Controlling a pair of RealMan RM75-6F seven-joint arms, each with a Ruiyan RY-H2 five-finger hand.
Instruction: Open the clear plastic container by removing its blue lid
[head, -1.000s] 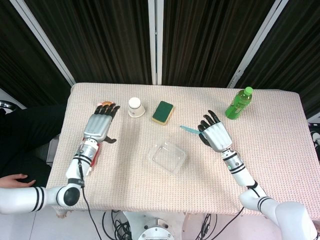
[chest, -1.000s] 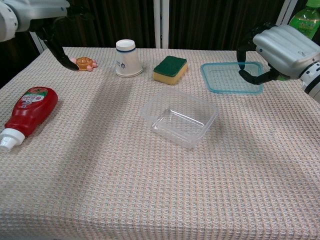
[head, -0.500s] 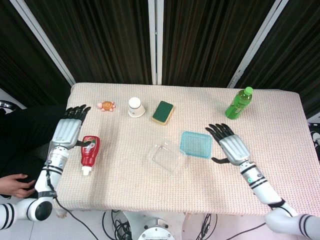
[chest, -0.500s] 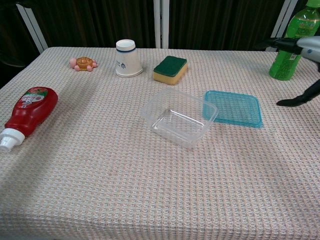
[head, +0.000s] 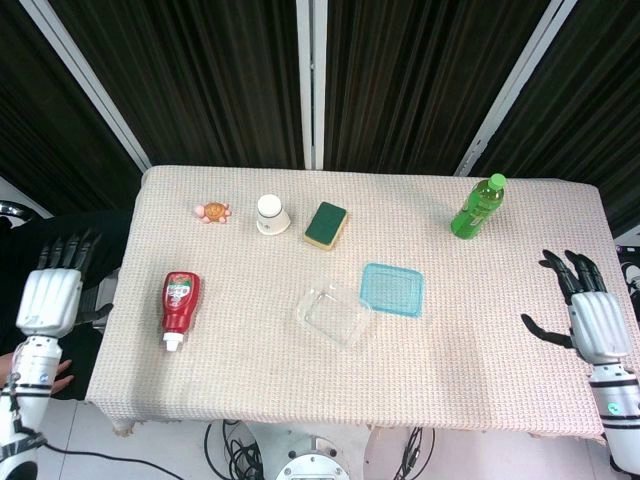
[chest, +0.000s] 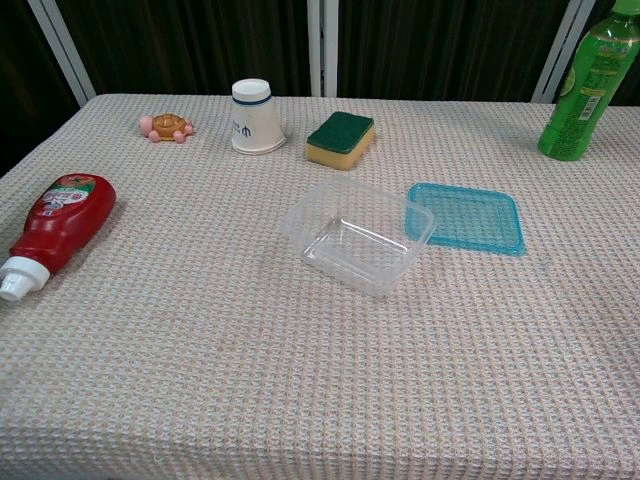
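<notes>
Both hands hung at the table's sides, empty with fingers spread apart: the right hand above the table's right part, the left hand past the left edge. Neither appeared in the chest view.

The clear plastic container sat open near the middle of the woven beige tablecloth, and the flat blue rectangular lid lay just beside it on its right, the near corner at or slightly over the container's rim; which of the two I could not tell. From the right hand the lid lay to the left, well apart, its long side running roughly across the table. The right hand was the nearer of the two. Judged from this layout, the task looked finished, with no further move called for.

Against one second earlier, the lid had gone from the right hand's grip above the table to resting on the cloth. Half a second earlier it already lay in that spot, while both hands hovered over the table; since then they had drawn back outward. The container itself had not shifted.
</notes>
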